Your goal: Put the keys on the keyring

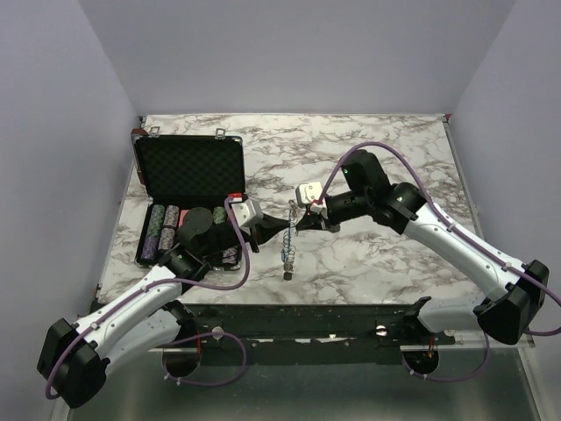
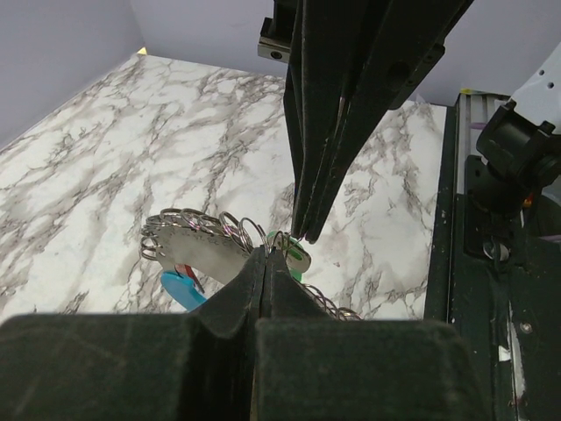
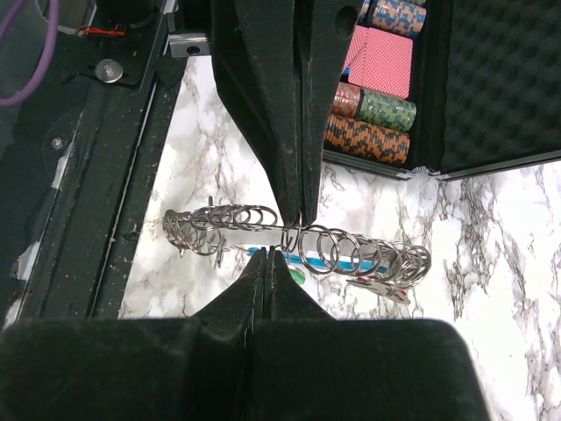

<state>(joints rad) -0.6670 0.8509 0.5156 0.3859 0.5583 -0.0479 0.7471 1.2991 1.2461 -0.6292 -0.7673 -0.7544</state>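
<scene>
Top view. On a marble table (image 1: 377, 158), the left gripper (image 1: 282, 226) and right gripper (image 1: 303, 224), both closed, meet tip to tip near the middle. The keyring (image 1: 287, 254) trails from that meeting point toward the near edge. At left, an open black case (image 1: 188, 167) holds rows of chips (image 1: 162, 230).

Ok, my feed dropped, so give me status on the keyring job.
Left gripper and right gripper both shut, tips meeting on the keyring mid-table; grip unconfirmed. Keys bunched along it. Open case off to the left, not in the way.
</scene>
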